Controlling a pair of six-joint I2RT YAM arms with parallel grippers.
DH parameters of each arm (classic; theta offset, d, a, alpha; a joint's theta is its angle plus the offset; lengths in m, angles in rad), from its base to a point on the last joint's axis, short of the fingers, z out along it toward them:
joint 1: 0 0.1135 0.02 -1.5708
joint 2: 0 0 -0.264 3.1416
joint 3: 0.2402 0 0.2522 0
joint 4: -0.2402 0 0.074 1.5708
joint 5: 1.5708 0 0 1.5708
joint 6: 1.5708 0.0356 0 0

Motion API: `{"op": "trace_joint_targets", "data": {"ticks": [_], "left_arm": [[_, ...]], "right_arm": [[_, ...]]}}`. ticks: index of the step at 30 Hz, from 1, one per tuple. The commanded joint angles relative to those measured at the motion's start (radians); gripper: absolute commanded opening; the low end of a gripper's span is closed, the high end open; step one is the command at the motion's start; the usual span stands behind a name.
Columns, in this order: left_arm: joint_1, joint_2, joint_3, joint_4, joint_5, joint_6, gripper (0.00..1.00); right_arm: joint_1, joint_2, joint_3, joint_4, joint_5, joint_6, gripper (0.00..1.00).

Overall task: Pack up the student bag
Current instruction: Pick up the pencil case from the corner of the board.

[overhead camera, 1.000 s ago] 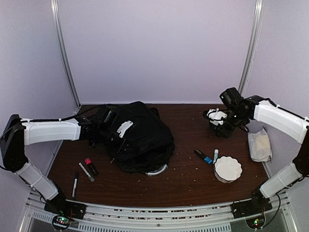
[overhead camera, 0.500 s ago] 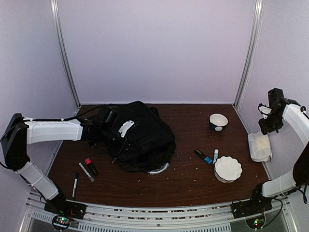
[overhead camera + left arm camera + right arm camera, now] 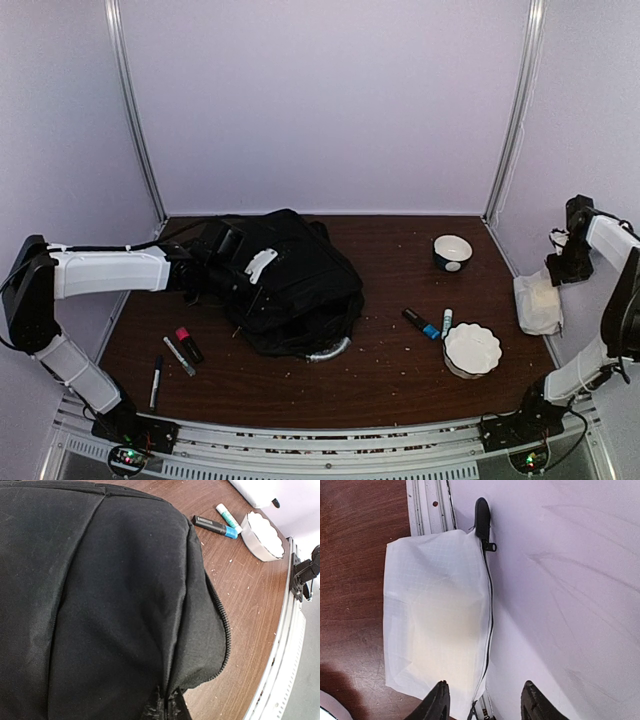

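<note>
The student bag (image 3: 295, 285) lies slumped at the left middle of the table, black, with a grey handle (image 3: 326, 352) at its near edge. My left gripper (image 3: 255, 278) is shut on a fold of the bag's fabric. In the left wrist view that pinch (image 3: 167, 707) sits beside the open zipper edge (image 3: 225, 630). My right gripper (image 3: 560, 270) hangs at the right wall. It is open above a white zip pouch (image 3: 435, 620), with one fingertip (image 3: 440, 697) over the pouch and nothing between the jaws (image 3: 485, 702).
A small dark bowl (image 3: 452, 250) stands at the back right and a white scalloped bowl (image 3: 472, 348) nearer me. Two markers (image 3: 422, 323) lie between bag and bowl. A red-capped item (image 3: 188, 343) and two pens (image 3: 156, 381) lie front left. The white pouch (image 3: 538, 300) rests against the right wall.
The right arm has swung from the small bowl at the back to the right wall, above the white pouch. The bowl stays on the table. Left arm and bag have not moved.
</note>
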Motion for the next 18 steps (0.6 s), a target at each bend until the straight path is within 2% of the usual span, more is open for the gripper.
{"op": "trace_joint_targets", "data": {"ticks": [1, 18], "left_arm": [[0.002, -0.015, 0.02, 0.05, 0.007, 0.004, 0.0], [0.002, -0.008, 0.018, 0.047, 0.006, 0.006, 0.0]], "right_arm": [[-0.008, 0.029, 0.0, 0.035, -0.019, 0.02, 0.49], [-0.022, 0.075, -0.078, 0.036, -0.034, 0.028, 0.47]]}}
